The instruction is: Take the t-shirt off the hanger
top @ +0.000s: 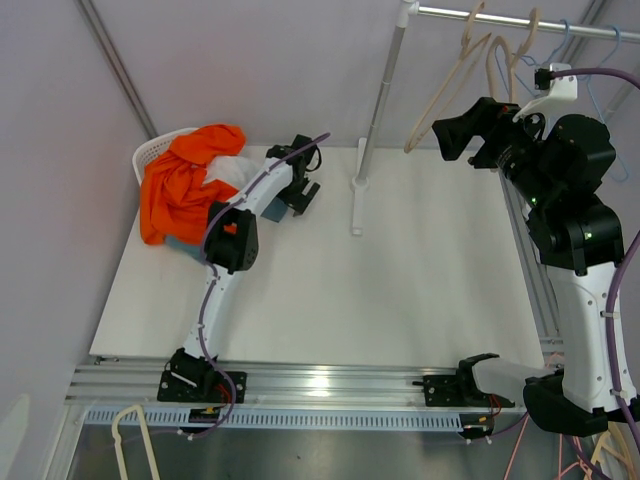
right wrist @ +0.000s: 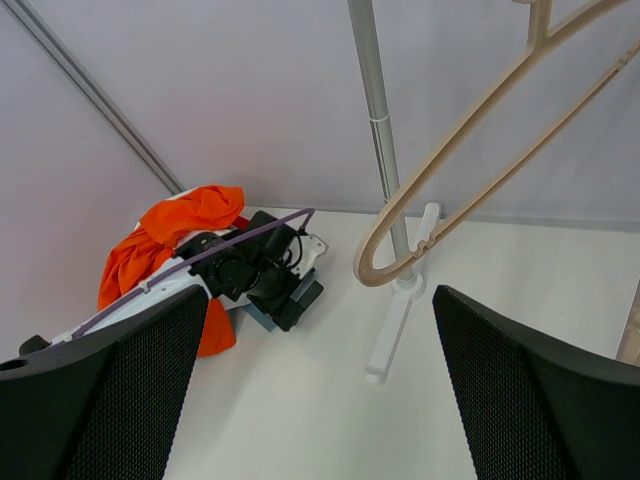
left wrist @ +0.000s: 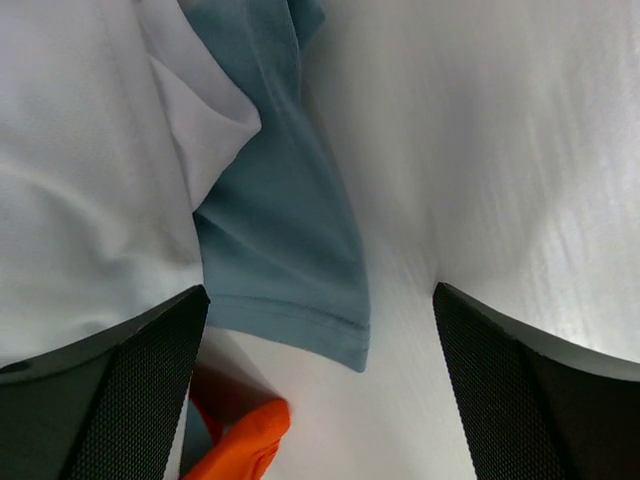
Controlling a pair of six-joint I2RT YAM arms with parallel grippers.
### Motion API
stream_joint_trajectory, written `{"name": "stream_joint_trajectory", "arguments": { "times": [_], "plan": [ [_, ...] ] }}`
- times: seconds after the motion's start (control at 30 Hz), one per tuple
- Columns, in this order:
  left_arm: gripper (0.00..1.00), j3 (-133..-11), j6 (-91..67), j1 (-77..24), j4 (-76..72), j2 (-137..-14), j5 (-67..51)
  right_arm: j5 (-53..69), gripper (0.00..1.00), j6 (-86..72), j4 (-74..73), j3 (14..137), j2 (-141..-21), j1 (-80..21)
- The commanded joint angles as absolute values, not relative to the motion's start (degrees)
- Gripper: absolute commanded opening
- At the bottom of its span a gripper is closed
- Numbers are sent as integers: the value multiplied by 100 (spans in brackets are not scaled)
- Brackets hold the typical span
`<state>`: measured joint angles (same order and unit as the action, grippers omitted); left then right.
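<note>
Two arms were seen at one desk [top: 400,290]. The left gripper [top: 300,197] was lowered at the far left corner, its fingers [left wrist: 130,390] spread wide with nothing held between them. Beneath them a teal garment [left wrist: 280,240] was spread on the desk, touching a white garment [left wrist: 90,170]. An orange garment [top: 185,185] was heaped just beside these, draped over a white basket [top: 150,155] at the same corner. Which of the three was the task's t-shirt could not be told. The right gripper [top: 450,138] was raised above the far right corner, parted and empty. A bare beige hanger [right wrist: 455,135] was hung near it from the rail [top: 520,22].
</note>
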<state>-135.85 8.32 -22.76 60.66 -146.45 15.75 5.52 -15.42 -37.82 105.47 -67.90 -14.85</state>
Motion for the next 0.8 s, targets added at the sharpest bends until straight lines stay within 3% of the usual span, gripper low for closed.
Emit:
{"name": "stream_joint_trajectory", "arguments": {
  "times": [0.0,0.17,0.3,0.63,0.77],
  "plan": [
    [97,-13903,1336,-2285,6468,-14808,1916,659,99,-1512,-3595,10564,-6689,-1450],
    [91,-14247,1371,-2136,6671,-14898,1556,668,100,-1503,-3612,10556,-6688,-1450],
    [67,-14221,1301,-1995,6671,-14854,1196,712,100,-1529,-3577,10529,-6697,-1450],
    [46,-14089,1344,-1679,6653,-14845,1705,923,99,-1652,-3480,10468,-6750,-1450],
    [27,-14159,1459,-1661,6671,-14871,1582,905,99,-1644,-3507,10450,-6750,-1450]
  ]
}}
